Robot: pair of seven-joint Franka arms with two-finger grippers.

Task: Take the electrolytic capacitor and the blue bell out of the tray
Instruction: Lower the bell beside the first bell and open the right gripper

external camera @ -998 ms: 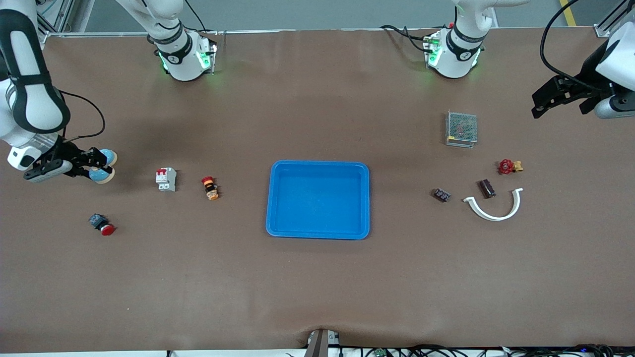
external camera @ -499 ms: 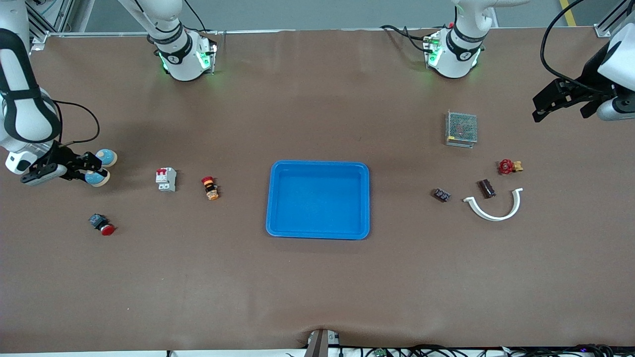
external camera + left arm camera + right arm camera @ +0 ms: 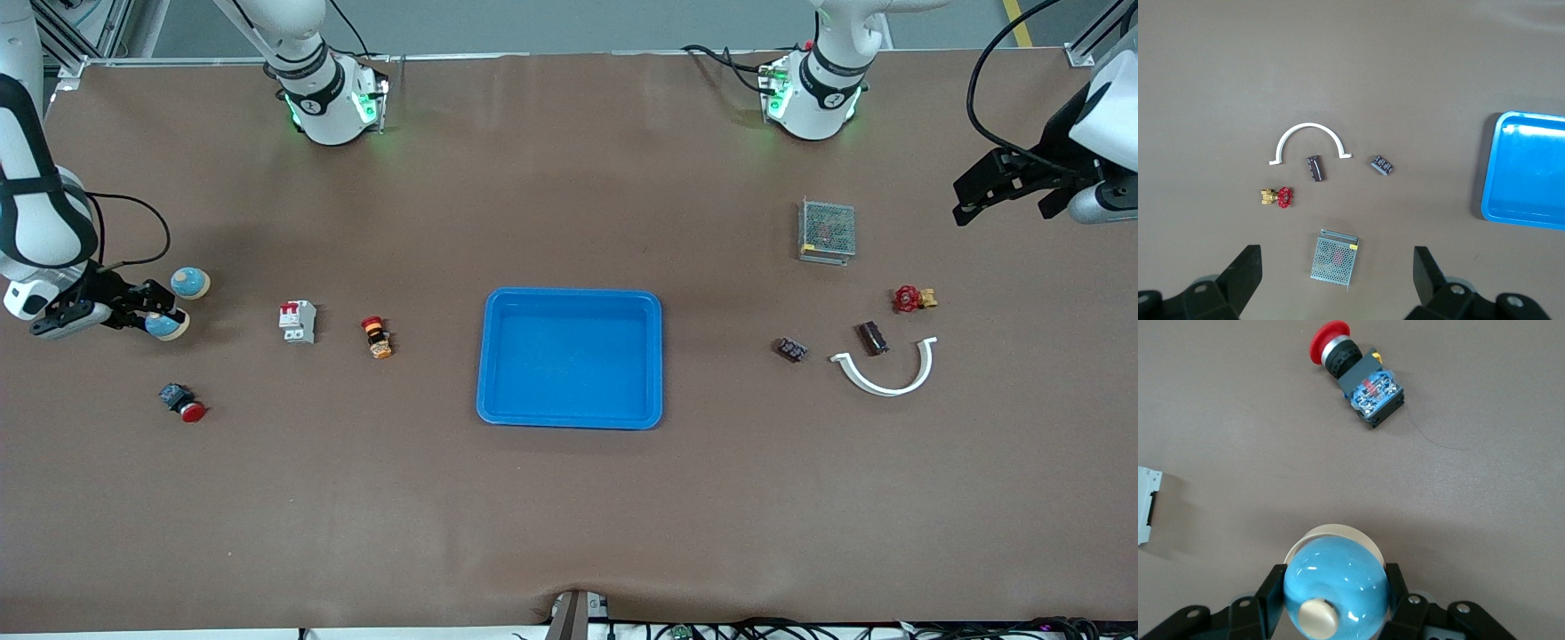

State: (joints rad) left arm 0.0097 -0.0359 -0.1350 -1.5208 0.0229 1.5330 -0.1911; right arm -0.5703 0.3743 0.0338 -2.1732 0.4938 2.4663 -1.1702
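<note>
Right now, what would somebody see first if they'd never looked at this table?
Probably the big blue tray in the middle of the table, with nothing in it. Next, the shiny blue bell squeezed in the right tool at the right arm's end, beside a second blue bell sitting on the table. The left tool hangs open over its own end.
</note>
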